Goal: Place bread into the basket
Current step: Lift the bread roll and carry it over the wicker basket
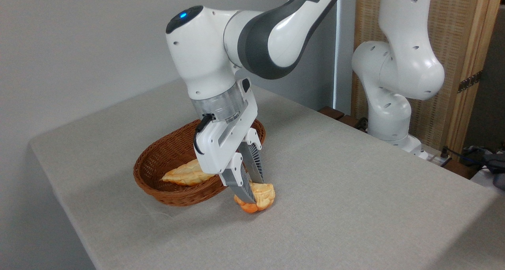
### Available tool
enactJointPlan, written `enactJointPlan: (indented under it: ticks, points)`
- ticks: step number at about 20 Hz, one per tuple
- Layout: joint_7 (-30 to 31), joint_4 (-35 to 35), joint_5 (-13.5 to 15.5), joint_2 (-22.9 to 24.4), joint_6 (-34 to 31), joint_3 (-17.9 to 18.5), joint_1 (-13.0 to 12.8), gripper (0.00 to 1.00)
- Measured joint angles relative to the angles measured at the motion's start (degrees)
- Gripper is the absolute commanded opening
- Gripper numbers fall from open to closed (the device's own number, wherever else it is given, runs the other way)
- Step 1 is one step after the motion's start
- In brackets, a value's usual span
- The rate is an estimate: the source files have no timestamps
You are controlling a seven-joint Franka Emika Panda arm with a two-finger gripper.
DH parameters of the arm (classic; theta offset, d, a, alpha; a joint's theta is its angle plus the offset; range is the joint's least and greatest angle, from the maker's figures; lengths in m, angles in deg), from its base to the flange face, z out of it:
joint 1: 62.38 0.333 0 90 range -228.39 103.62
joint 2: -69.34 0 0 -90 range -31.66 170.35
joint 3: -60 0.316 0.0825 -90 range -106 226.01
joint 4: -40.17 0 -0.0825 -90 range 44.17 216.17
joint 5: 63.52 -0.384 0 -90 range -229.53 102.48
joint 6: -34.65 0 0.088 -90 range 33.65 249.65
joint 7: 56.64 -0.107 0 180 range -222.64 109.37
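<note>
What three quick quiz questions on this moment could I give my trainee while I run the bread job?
1. True or false: the bun already lies inside the basket.
2. What does the end effector have between its fingers?
3. What lies in the basket? A) a long pointed loaf B) an apple C) nothing

Key
1. False: it sits on the table, just right of the basket.
2. The bun.
3. A

The glossy white, rounded robot arm (205, 60) has dark grey joint bands and a blue light on its cap. A silver ribbed collar meets the white two-finger gripper (252, 191), which carries a black cable loop and grey ridged fingers (241, 185).
</note>
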Motion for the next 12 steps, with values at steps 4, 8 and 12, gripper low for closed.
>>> enactJointPlan:
  ticks: [4,8,12]
  points:
    - [0.0,-2.3,0.2,0.9,-2.0,1.6,0.1,0.51]
    - [0.0,-4.9,3.2,1.4,-4.5,3.5,0.1,0.52]
    - [1.6,-7.5,7.4,1.8,-6.9,5.1,0.2,0.55]
